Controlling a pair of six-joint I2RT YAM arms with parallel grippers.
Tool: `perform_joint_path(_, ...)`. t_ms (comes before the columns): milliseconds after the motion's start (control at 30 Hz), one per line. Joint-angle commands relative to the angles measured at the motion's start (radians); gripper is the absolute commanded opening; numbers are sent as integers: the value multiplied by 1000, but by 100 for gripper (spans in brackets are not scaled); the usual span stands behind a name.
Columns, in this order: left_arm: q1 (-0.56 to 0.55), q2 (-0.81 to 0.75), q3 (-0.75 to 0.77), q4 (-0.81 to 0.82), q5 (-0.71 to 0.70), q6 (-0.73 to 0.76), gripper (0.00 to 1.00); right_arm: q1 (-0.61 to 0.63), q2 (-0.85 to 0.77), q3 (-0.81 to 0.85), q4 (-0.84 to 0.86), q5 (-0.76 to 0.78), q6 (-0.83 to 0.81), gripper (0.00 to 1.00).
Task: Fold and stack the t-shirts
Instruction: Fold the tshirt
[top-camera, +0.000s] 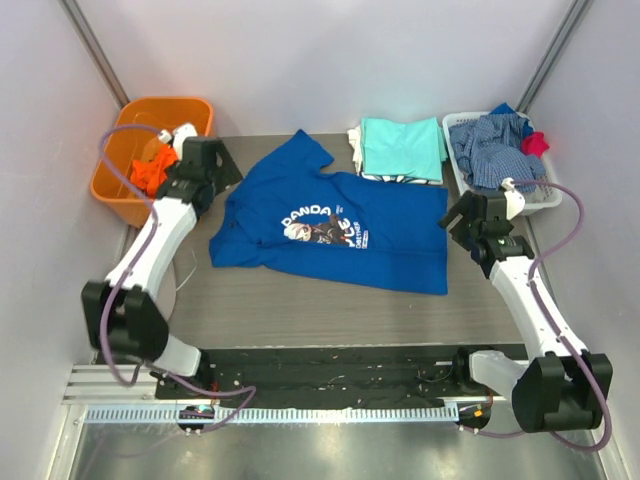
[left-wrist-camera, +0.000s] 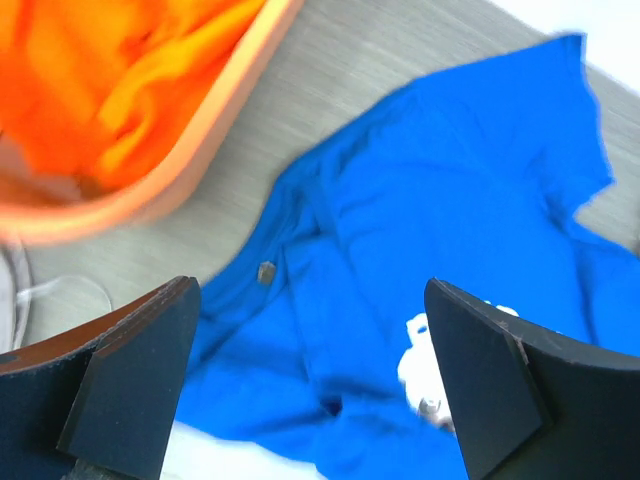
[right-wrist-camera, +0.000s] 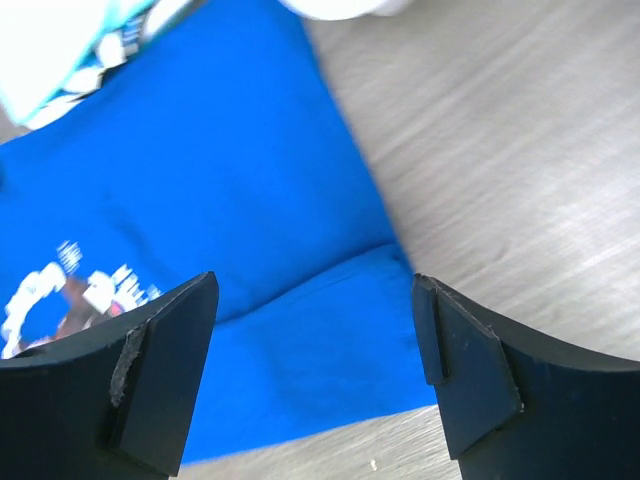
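Note:
A royal blue t-shirt (top-camera: 400, 235) lies spread across the table, chest print (top-camera: 320, 228) facing up and its lower edge folded over. My left gripper (top-camera: 228, 170) hovers open over the shirt's left sleeve area; in the left wrist view the blue shirt (left-wrist-camera: 420, 200) lies below the left gripper (left-wrist-camera: 312, 380), with nothing between the fingers. My right gripper (top-camera: 452, 218) stands open above the shirt's right edge. The right wrist view shows the folded hem (right-wrist-camera: 330, 330) under the right gripper (right-wrist-camera: 315, 360). An aqua t-shirt (top-camera: 402, 148) lies folded on a stack at the back. Orange cloth (top-camera: 148, 172) sits in the orange bin.
The orange bin (top-camera: 110, 195) stands at the back left, close to my left arm. A white basket (top-camera: 552, 200) at the back right holds a blue-and-white checked garment (top-camera: 490, 145) and a red cloth (top-camera: 535, 142). Bare table (top-camera: 300, 310) lies in front of the shirt.

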Motion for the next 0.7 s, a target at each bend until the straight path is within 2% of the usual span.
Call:
perform_joint_path(0, 3, -231, -222, -4, 13, -99, 100, 32, -31, 10, 41, -144, -76, 86)
perform_joint_path(100, 2, -342, -384, 13, 57, -160, 100, 84, -8, 14, 87, -231, -116, 86)
perform_joint_path(200, 2, -425, -484, 10, 44, -177, 100, 251, 108, 97, 91, -188, -182, 86)
perform_joint_path(233, 2, -439, -497, 3, 36, -177, 100, 330, 198, 155, 96, -181, -199, 86)
perform_joint_path(333, 2, -479, -511, -25, 20, -161, 100, 427, 348, 296, 110, -165, -263, 85)
perform_joint_path(367, 0, -484, -504, -46, 13, -159, 100, 473, 441, 336, 114, -164, -300, 85)
perform_joint_path(567, 5, -496, -481, -99, -9, -116, 100, 553, 772, 643, 110, -179, -493, 85)
perform_joint_path(667, 8, -505, -488, -100, 7, -114, 100, 566, 853, 761, 110, -236, -578, 85)
